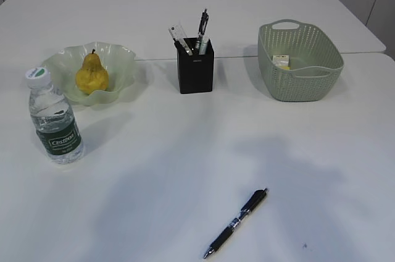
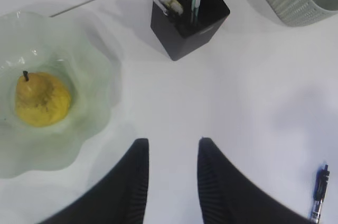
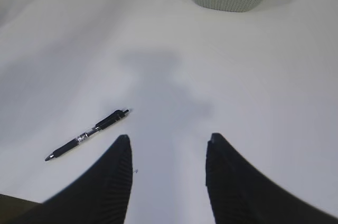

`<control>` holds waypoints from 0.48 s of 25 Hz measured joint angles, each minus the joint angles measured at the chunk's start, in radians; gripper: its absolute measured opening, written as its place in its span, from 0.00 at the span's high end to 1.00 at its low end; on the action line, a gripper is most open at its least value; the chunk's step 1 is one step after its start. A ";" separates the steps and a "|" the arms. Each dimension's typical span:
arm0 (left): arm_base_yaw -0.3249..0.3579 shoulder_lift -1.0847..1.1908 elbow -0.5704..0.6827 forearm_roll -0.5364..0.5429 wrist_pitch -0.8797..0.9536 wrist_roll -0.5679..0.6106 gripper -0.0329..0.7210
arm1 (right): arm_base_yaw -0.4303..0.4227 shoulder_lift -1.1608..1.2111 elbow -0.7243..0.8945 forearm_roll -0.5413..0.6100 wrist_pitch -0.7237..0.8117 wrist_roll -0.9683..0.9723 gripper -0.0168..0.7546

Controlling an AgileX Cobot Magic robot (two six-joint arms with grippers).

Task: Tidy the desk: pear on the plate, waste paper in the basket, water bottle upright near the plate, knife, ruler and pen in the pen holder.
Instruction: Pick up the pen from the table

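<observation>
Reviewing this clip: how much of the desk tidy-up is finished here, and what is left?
Mostly done. The pear sits on the plate, the water bottle stands upright beside it, waste paper lies in the basket, and the ruler stands in the pen holder with other pens. Nothing is in hand: the left pincer and right pincer are open and empty. Left: one black pen lying on the desk.

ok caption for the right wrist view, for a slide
Open right pincer above white desk, black pen lying nearby.
</observation>
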 joint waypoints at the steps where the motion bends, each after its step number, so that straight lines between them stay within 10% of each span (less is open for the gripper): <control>1: -0.002 -0.018 0.029 0.004 0.000 0.000 0.67 | 0.000 0.000 0.000 0.000 0.002 0.000 0.50; 12: -0.033 -0.207 0.285 0.005 -0.002 0.005 0.66 | 0.000 0.000 0.000 0.000 0.056 -0.003 0.50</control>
